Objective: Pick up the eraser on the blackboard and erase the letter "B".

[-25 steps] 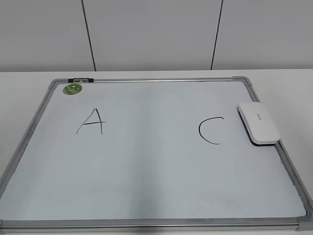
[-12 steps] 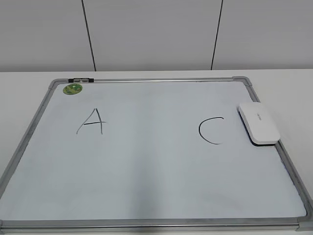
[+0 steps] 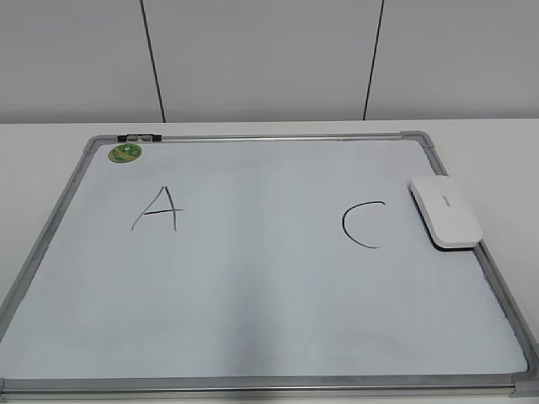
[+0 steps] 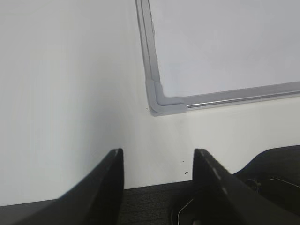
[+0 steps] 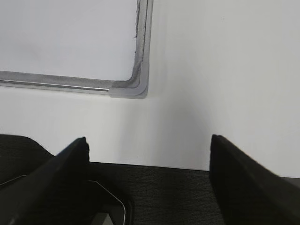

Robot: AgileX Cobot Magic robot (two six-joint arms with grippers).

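The blackboard (image 3: 253, 295) is a white board in a grey frame, lying flat on the white table. The white eraser (image 3: 445, 211) lies on the board's right edge, beside a black "C" (image 3: 364, 225). A black "A" (image 3: 157, 209) is on the left. No letter "B" shows between them. Neither gripper shows in the exterior view. My left gripper (image 4: 158, 157) is partly open and empty over the table's front edge, near the board's front left corner (image 4: 159, 101). My right gripper (image 5: 149, 143) is open and empty near the board's front right corner (image 5: 136, 89).
A small green round magnet (image 3: 125, 152) and a dark clip (image 3: 139, 136) sit at the board's far left corner. A grey panelled wall (image 3: 269, 59) stands behind the table. Dark fabric (image 5: 154, 194) lies below the table's front edge.
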